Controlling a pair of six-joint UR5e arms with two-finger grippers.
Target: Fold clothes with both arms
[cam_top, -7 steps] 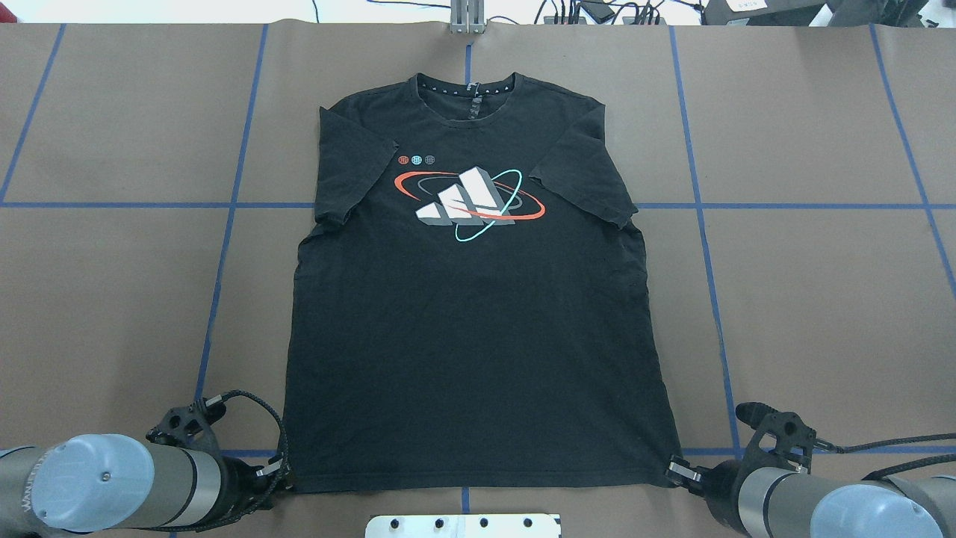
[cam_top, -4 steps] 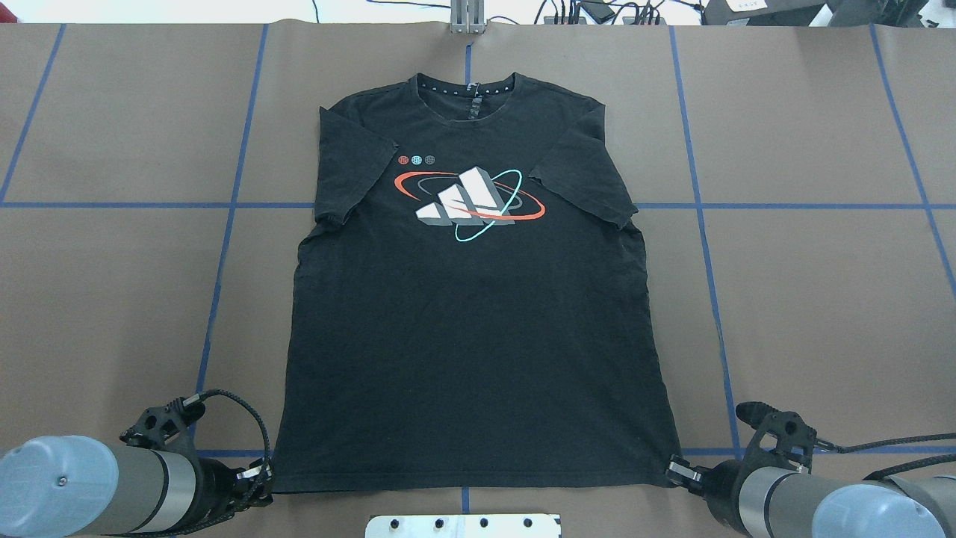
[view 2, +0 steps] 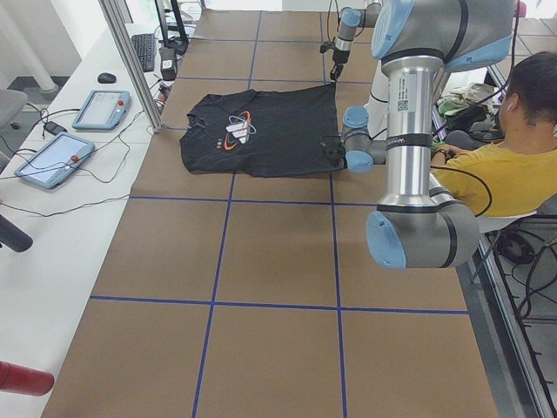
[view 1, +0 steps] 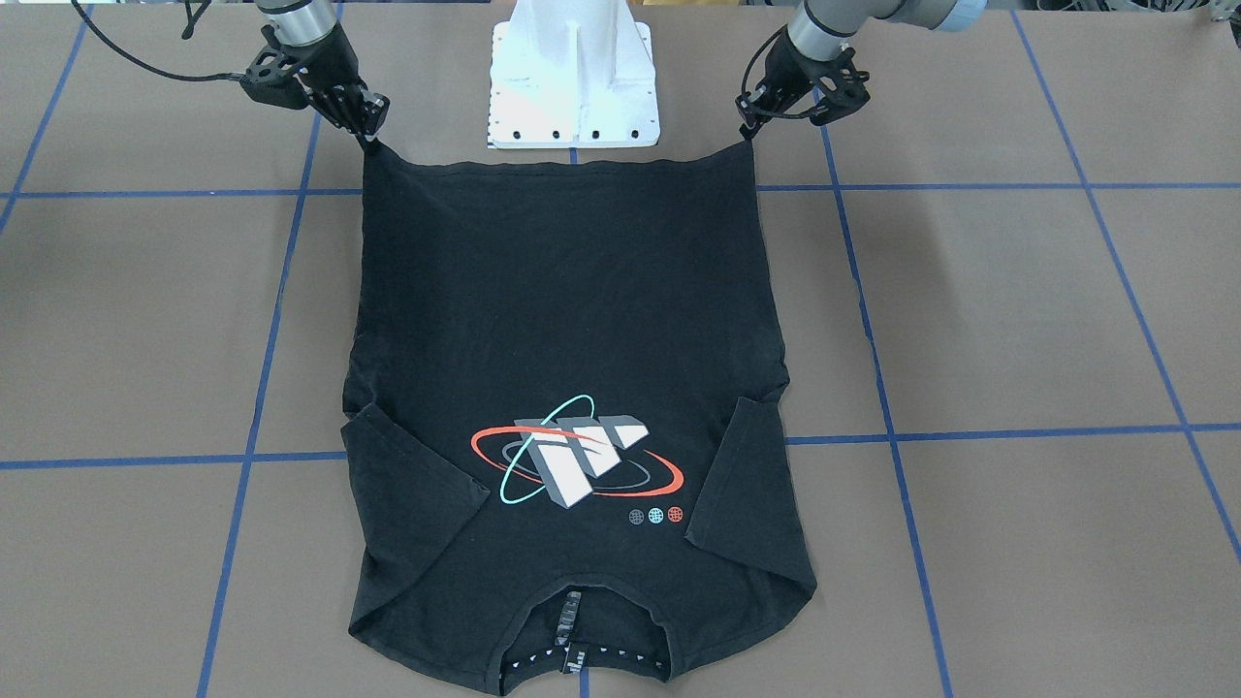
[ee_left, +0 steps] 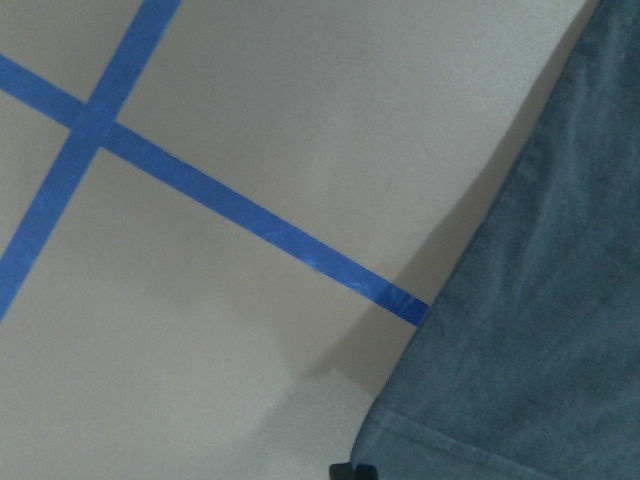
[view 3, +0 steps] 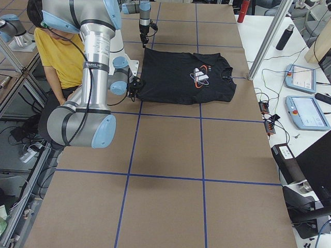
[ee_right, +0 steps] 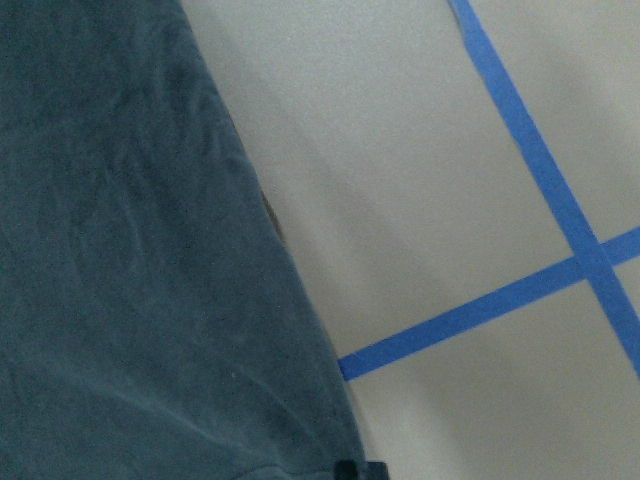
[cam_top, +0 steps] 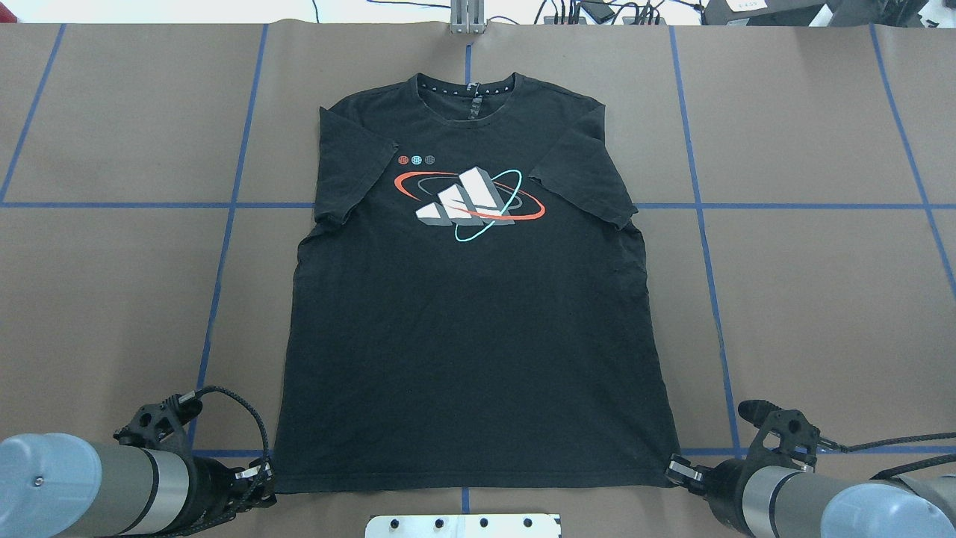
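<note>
The black T-shirt (cam_top: 470,336) lies flat and print-up on the brown table, collar at the far side and hem toward me. My left gripper (cam_top: 263,474) is shut on the hem's left corner, low over the table. It is at the right in the front-facing view (view 1: 749,131), where the corner is drawn to a point. My right gripper (cam_top: 676,471) is shut on the hem's right corner, also in the front-facing view (view 1: 371,131). The hem sags between them. Each wrist view shows the shirt edge (ee_left: 540,300) (ee_right: 130,250) over the tape lines.
The white pedestal base (view 1: 572,78) stands just behind the hem, between the arms. Blue tape lines (cam_top: 224,246) grid the table. A metal post (cam_top: 467,19) stands beyond the collar. A person in yellow (view 2: 496,174) sits behind the robot. Tablets (view 2: 100,109) lie on a side table.
My left gripper has closed on the hem corner and lifted it a little. The right gripper has stayed nearly still.
</note>
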